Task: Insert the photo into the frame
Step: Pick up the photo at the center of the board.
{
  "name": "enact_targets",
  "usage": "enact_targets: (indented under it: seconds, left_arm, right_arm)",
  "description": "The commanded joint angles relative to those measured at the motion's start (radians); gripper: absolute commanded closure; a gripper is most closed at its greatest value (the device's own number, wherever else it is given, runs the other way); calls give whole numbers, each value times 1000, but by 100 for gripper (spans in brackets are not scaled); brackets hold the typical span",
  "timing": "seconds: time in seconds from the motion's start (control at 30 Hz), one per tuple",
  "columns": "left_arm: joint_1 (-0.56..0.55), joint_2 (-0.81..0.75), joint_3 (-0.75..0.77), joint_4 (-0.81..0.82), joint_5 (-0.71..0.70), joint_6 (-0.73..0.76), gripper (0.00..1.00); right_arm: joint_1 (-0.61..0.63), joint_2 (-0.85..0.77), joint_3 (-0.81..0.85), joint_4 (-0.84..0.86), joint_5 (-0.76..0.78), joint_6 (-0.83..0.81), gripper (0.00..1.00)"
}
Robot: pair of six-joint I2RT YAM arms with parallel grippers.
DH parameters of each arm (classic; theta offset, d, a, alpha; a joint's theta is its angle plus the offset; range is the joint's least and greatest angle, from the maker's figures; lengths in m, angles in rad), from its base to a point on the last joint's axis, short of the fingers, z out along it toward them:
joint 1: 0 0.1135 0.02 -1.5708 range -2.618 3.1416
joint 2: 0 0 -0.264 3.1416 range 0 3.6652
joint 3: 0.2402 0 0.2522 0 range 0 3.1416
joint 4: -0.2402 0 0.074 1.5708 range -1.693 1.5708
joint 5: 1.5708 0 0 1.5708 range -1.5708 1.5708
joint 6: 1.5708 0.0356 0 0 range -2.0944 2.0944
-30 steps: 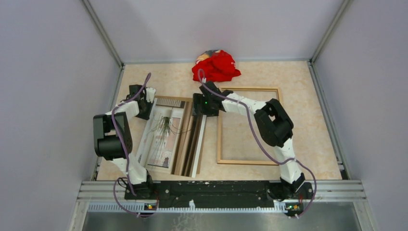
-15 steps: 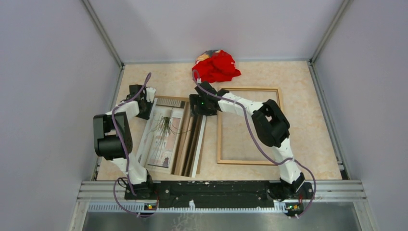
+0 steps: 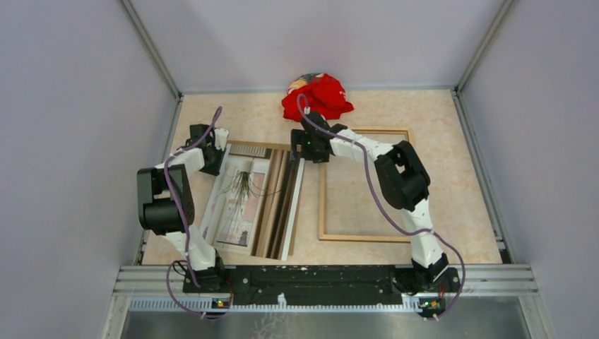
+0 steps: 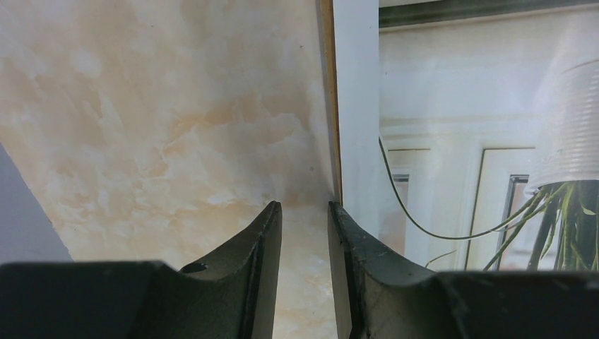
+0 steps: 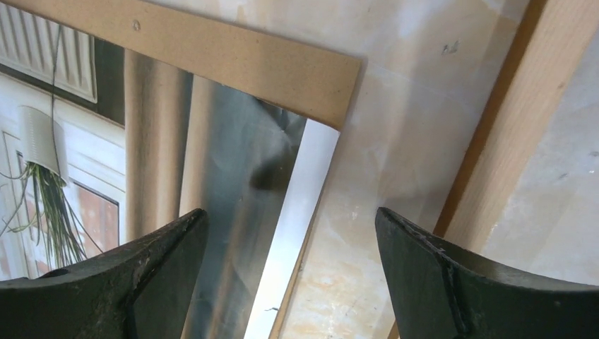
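Right claw [image 5: 291, 215] spread wide over a corner of the photo [image 3: 244, 192], left claw [image 4: 304, 206] barely parted at its edge; I risk pinching the board [image 5: 247, 60] underneath too.

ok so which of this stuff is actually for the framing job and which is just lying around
For the job: photo, frame.
Lying about: brown board under the photo, red cloth at the far edge.

Photo [image 3: 244, 201] face-up, frame [image 3: 364, 238] flat beside it
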Motion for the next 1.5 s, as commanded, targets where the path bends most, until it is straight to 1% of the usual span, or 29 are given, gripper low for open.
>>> enact_targets:
  seconds: [0.0,0.13,0.43,0.57,0.9,1.07,1.47]
  left_arm:
    - [-7,37,-26,-22,24,-15,62]
    - [-7,33,-27,-20,25,-14,62]
    - [-7,31,-36,-15,25,-10,62]
    - [-7,29,-38,-14,25,-10,62]
    - [-7,29,-44,-12,25,-6,63]
    - [-7,31,-49,-9,-7,0,63]
    - [-7,37,-53,-6,-1,2,64]
  right_arm:
    - [13,40,39,31,-36,24,13]
    - [12,50,54,43,-48,34,17]
    - [13,48,78,58,-56,37,27]
    - [11,57,85,63,-69,43,33]
    - [12,54,91,69,-93,57,46]
    - [12,41,84,77,-104,64,47]
    - [13,-1,87,89,-123,64,48]
